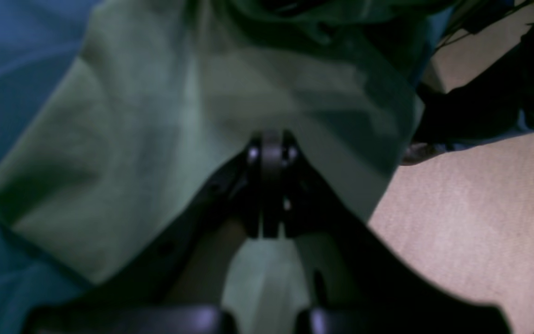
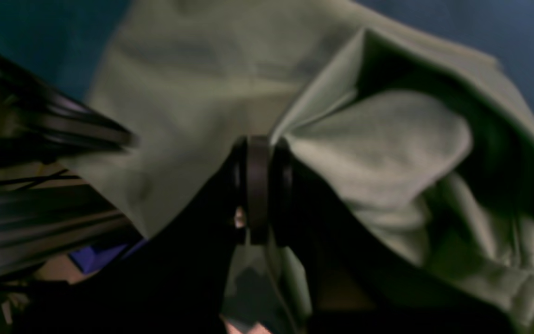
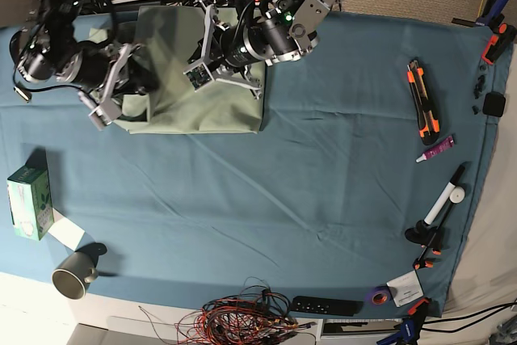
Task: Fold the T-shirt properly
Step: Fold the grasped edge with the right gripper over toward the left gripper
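- At the far left corner of the blue-teal table cloth (image 3: 323,159), the T-shirt (image 3: 202,103) lies partly bunched, its near hem flat on the cloth and its left side lifted by the right arm.
- Our left gripper (image 1: 271,148) has its jaws together, holding nothing, above the sage knit; fabric spreads away from the tips on both sides in the left wrist view.
- Our right gripper (image 2: 257,153) is clamped on the T-shirt, with a pleat fanning out from the jaws toward a loose, rolled sleeve or edge.
- We judge the step in hand to be carrying a held edge over to make a fold.
- To do it well, we should move the right arm at an even pace and keep the left arm clear, so the cloth does not sag into a crease.
- We should lay the edge down square to the near hem before letting go, since the right side looks crumpled and may need smoothing.
- Containers: a grey mug (image 3: 74,274) stands near the front left edge; we cannot tell what is in it.
- A green box (image 3: 27,201) lies closed beside it, contents hidden.
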